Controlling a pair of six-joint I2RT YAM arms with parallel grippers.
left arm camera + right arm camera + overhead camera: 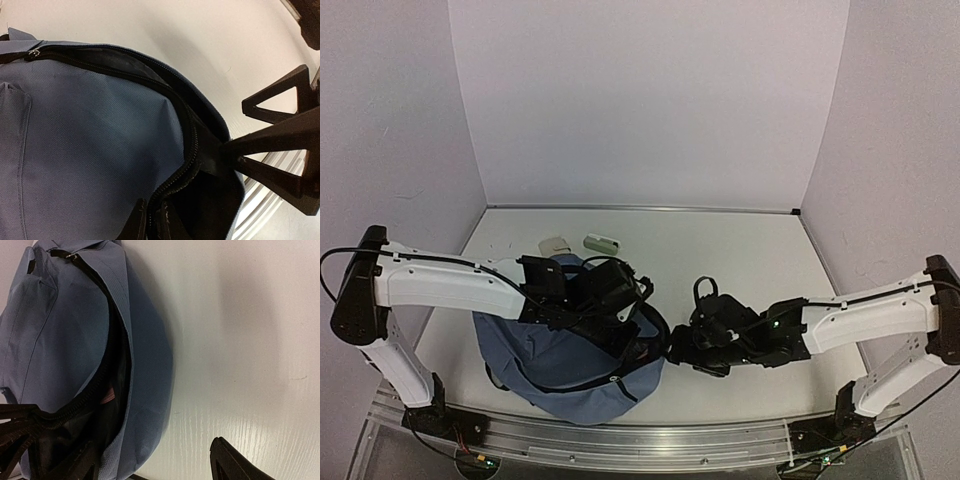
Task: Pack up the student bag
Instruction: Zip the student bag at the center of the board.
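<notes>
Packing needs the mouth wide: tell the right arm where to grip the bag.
Best grip the student bag by the blue outer lip of its open zip, coming from the table side, where the right gripper hangs open. That lip is a thin edge beside the gap: one finger inside, one outside.

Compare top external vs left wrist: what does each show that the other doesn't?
Only top external: the whole left arm and right arm, plus a beige item and a whitish item at the table's far side. Only left wrist: the zipper teeth and zipper pull up close, and the left claw pinching the edge of the opening. Both: the blue backpack lying on the white table.
</notes>
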